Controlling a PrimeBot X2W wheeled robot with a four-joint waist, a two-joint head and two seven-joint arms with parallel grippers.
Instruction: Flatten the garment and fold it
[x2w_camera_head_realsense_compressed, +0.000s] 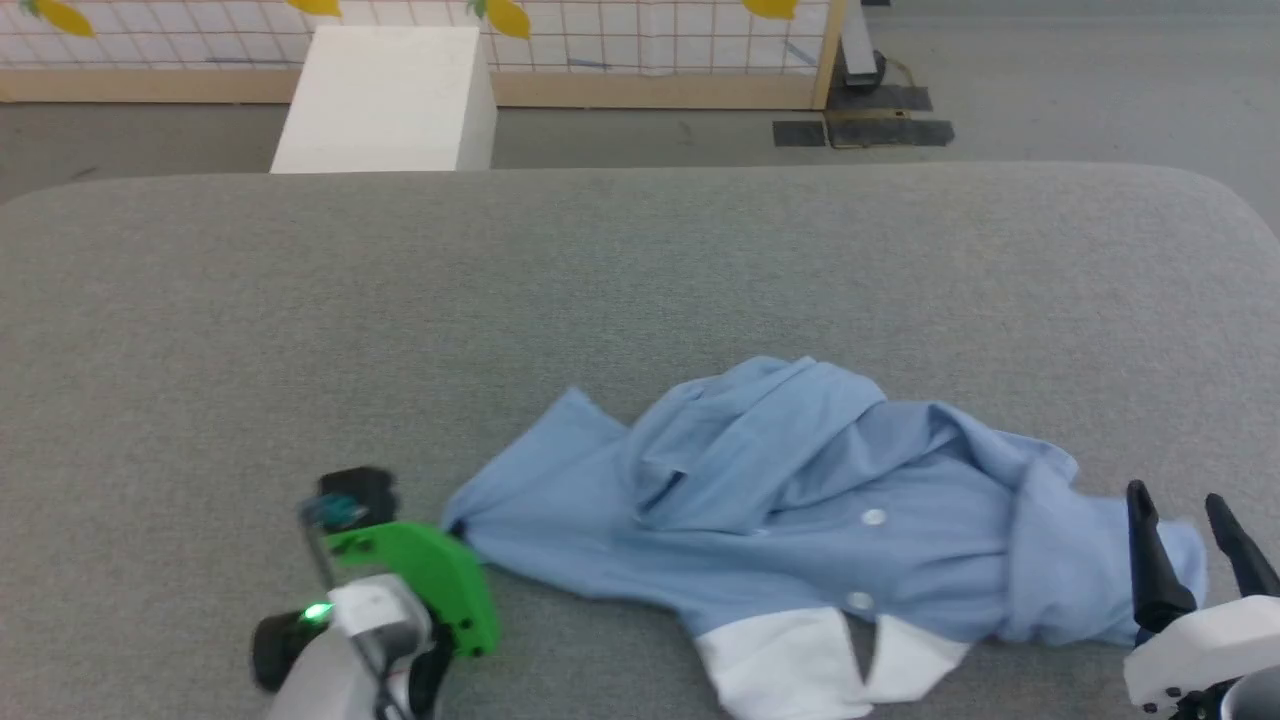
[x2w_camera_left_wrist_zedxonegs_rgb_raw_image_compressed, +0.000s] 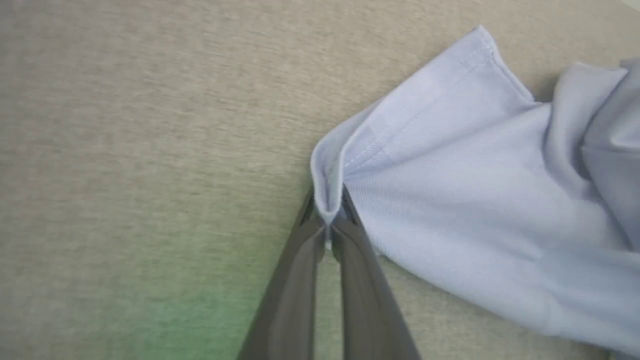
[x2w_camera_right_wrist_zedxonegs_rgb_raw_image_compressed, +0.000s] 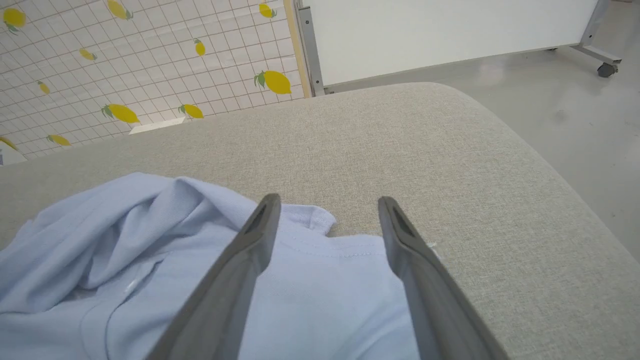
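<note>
One garment (x2w_camera_head_realsense_compressed: 790, 480), a light blue buttoned shirt, lies crumpled on the grey fabric-covered worktop (x2w_camera_head_realsense_compressed: 600, 280), near the robot's edge and right of centre. Its long axis runs left to right across the head view. A flat corner tapers toward the left, and a white-lined part points at the near edge. Two white buttons (x2w_camera_head_realsense_compressed: 873, 517) show on its front.

The left pincer (x2w_camera_left_wrist_zedxonegs_rgb_raw_image_compressed: 327, 215) is pressed together, pinching the folded hem at the left corner. The right pincer (x2w_camera_right_wrist_zedxonegs_rgb_raw_image_compressed: 327, 205) is spread wide over the right end, its two fingers straddling the cloth; whether they touch it I cannot tell.
</note>
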